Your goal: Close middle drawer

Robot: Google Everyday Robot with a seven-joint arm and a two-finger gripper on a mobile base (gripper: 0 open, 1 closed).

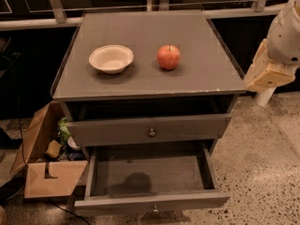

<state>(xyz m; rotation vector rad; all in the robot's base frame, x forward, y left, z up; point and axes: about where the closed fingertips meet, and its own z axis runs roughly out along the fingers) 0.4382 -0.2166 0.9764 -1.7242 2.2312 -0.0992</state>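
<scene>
On the cabinet top (197,78) the bowl (111,58) sat left of the apple (168,56), the two apart. Under the top the upper drawer (117,130) stood out a little, and beneath it the middle drawer (117,201) jutted far forward toward the camera. A cardboard box (47,172) lay on the floor (262,163) left of the cabinet, while what seemed to be the gripper (268,76) hung just off the top's right front corner.
</scene>
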